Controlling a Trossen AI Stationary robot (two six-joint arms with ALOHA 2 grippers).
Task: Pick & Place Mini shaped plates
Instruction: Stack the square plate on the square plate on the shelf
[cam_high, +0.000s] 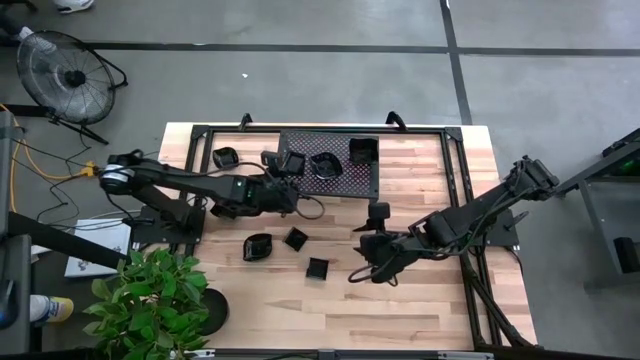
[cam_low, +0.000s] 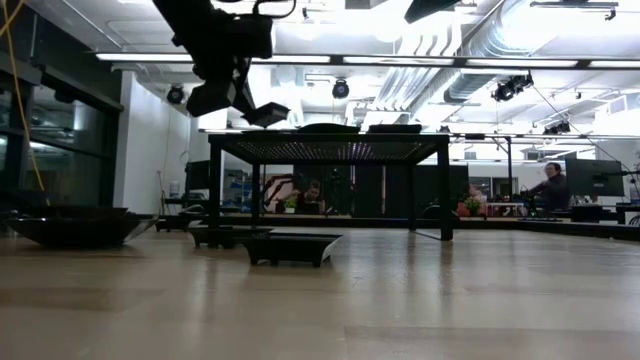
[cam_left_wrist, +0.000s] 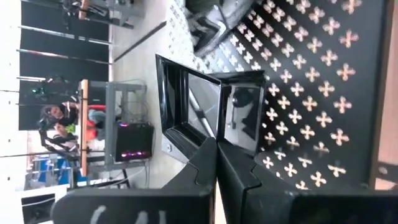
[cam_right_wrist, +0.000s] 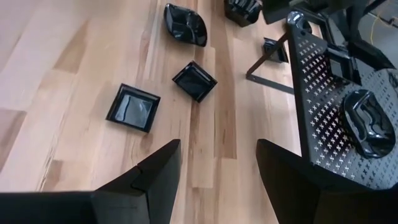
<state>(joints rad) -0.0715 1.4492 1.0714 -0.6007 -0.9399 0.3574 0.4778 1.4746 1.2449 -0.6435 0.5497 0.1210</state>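
Observation:
My left gripper (cam_high: 280, 172) is shut on a small square black plate (cam_left_wrist: 189, 102) at the left edge of the black mesh rack (cam_high: 345, 180). On the rack rest a scalloped plate (cam_high: 325, 165) and a square plate (cam_high: 362, 152). More mini plates lie on the wood: one (cam_high: 226, 157) left of the rack, three (cam_high: 258, 246) (cam_high: 296, 238) (cam_high: 318, 268) in the middle, one (cam_high: 378, 210) under my left arm. My right gripper (cam_right_wrist: 214, 168) hangs open over the table's near middle, right of those three, with nothing between its fingers. My left gripper pinches the square plate by one side of its rim (cam_left_wrist: 214, 135) between its two fingers. The fingers come from the table's left, slanting down. The plate (cam_low: 265, 113) sticks out beyond the fingertips, tilted, and is lifted just above the rack's left edge.
The rack stands on thin legs (cam_low: 215, 190) at the table's far middle, inside a black frame (cam_high: 452, 170). A potted plant (cam_high: 150, 295) sits at the near left corner. Bare wood (cam_right_wrist: 74, 56) lies around the loose plates.

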